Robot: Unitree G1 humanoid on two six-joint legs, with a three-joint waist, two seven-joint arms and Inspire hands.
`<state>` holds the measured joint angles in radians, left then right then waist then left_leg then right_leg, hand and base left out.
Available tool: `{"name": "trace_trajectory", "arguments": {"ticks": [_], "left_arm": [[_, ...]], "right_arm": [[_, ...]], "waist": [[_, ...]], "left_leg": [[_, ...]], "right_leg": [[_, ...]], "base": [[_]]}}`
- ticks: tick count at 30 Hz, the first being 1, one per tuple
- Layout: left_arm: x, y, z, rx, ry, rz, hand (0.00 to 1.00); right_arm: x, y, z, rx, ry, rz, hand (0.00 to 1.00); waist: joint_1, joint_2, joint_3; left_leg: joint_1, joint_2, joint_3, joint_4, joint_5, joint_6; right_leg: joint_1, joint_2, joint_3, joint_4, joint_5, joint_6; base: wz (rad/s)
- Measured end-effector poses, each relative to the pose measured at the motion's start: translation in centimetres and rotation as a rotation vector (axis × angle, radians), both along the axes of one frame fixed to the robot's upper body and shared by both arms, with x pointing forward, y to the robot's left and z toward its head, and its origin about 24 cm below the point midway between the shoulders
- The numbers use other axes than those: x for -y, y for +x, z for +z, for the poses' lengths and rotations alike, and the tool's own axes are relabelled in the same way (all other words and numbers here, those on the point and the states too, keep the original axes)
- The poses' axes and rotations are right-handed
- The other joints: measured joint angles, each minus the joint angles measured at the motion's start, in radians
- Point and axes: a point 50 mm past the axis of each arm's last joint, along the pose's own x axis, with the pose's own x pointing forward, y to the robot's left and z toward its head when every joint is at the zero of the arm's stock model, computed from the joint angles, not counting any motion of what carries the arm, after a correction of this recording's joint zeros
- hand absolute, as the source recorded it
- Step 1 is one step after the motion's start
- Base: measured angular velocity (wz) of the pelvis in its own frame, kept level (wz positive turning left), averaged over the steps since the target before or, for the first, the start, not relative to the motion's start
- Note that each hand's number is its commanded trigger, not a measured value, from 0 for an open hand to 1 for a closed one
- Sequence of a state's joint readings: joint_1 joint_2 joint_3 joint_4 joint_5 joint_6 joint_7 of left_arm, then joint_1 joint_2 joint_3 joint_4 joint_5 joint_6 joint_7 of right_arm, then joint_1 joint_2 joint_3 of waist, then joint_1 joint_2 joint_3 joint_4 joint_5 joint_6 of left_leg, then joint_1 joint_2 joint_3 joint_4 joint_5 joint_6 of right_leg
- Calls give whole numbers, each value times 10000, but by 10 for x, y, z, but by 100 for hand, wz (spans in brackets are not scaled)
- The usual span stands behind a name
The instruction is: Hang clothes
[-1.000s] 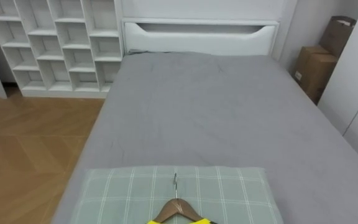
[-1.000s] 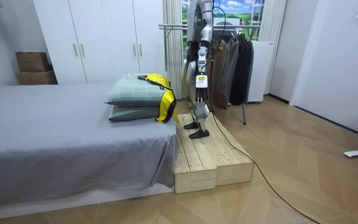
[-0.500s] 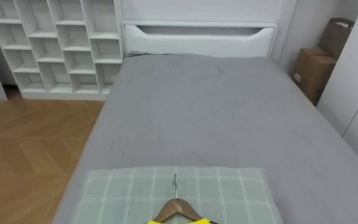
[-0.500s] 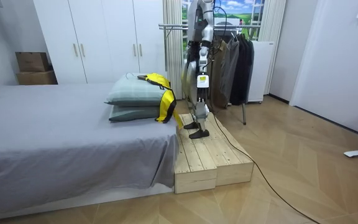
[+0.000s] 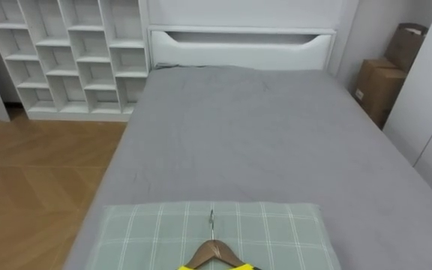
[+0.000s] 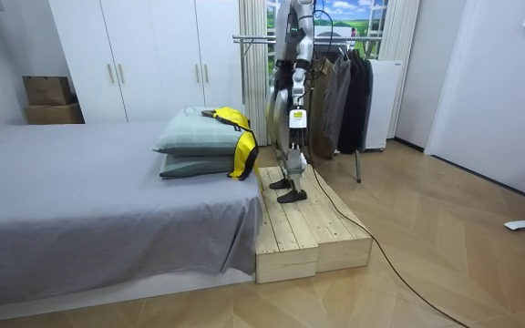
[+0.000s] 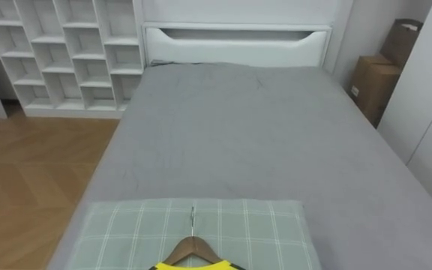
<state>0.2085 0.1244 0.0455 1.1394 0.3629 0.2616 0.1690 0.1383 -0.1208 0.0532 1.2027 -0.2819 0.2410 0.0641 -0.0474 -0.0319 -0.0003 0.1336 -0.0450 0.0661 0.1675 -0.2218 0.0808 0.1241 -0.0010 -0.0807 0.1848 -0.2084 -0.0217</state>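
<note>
Garment: yellow top (image 6: 237, 137) on a wooden hanger (image 5: 213, 253), lying on the top pillow (image 5: 276, 232) at the near end of the bed (image 5: 253, 135).
Hanger hook: metal, flat on the pillow, pointing toward the headboard (image 5: 238, 46).
Pillows: 2 stacked, the top one in green check.
Robot: upright on a wooden platform (image 6: 303, 228) set against the pillow end of the bed, facing the bed.
Left hand (image 6: 290, 128): hangs low at the robot's side, apart from the top; released or clenched, cannot tell.
In between: the pillow stack's edge, with the top's cloth draped down over it toward the platform.
Behind robot: clothes rack (image 6: 244, 38) with dark clothes (image 6: 349, 91), near its back.
Eye views add: white shelves (image 5: 66, 52) left of the bed, cardboard boxes (image 5: 381, 82) right.
Room view adds: white wardrobe (image 6: 144, 55) beyond the bed.
</note>
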Motion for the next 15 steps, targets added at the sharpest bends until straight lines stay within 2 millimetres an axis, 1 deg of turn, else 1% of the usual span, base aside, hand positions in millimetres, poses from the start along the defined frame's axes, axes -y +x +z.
{"name": "trace_trajectory", "arguments": {"ticks": [2, 3, 6, 9, 11, 12, 15], "left_arm": [[-2, -1, 1, 54, 187, 201, 0], [-4, -2, 1, 95, 307, 327, 0], [-7, -3, 3, 237, 747, 578, 0], [-9, -2, 4, 398, 1108, 697, 0], [-10, -2, 4, 485, 1224, 861, 0], [-11, -1, 4, 569, 1357, 954, 0], [-14, -1, 6, 818, 1793, 1319, 0]], "right_arm": [[0, 0, 0, 28, -74, -13, 0], [1, 0, 0, 37, -116, -14, 0], [1, -1, 0, 25, -230, -17, 0], [2, -1, 0, 58, -379, -12, 0], [2, -3, 0, 0, -401, -102, 0], [2, -5, 0, -40, -405, -176, 0], [2, -6, 0, -83, -424, -358, 0]], "waist": [[35, 14, -3], [31, 58, -17], [42, 85, -17], [134, 138, -24], [179, 132, 0], [196, 152, -7], [241, 178, 8]], "left_leg": [[5, 1, -1, 0, 0, 0], [8, 1, -5, -1, 0, 0], [33, -1, -12, -6, 0, 0], [70, 0, -10, -25, 0, 0], [144, 1, -25, -79, -2, -1], [187, 1, -28, -138, -3, -1], [180, -6, -78, -145, -3, -1]], "right_leg": [[14, 0, -10, -1, 0, 0], [22, 2, -12, -3, 0, 0], [54, 3, -18, -2, 0, 0], [78, 4, -18, -3, 0, 0], [154, 9, -23, -18, -1, -2], [179, 9, -21, -20, -6, -8], [181, 10, -43, -20, -9, -13]], "base": [[0], [0], [0], [0], [0], [0], [1]]}}
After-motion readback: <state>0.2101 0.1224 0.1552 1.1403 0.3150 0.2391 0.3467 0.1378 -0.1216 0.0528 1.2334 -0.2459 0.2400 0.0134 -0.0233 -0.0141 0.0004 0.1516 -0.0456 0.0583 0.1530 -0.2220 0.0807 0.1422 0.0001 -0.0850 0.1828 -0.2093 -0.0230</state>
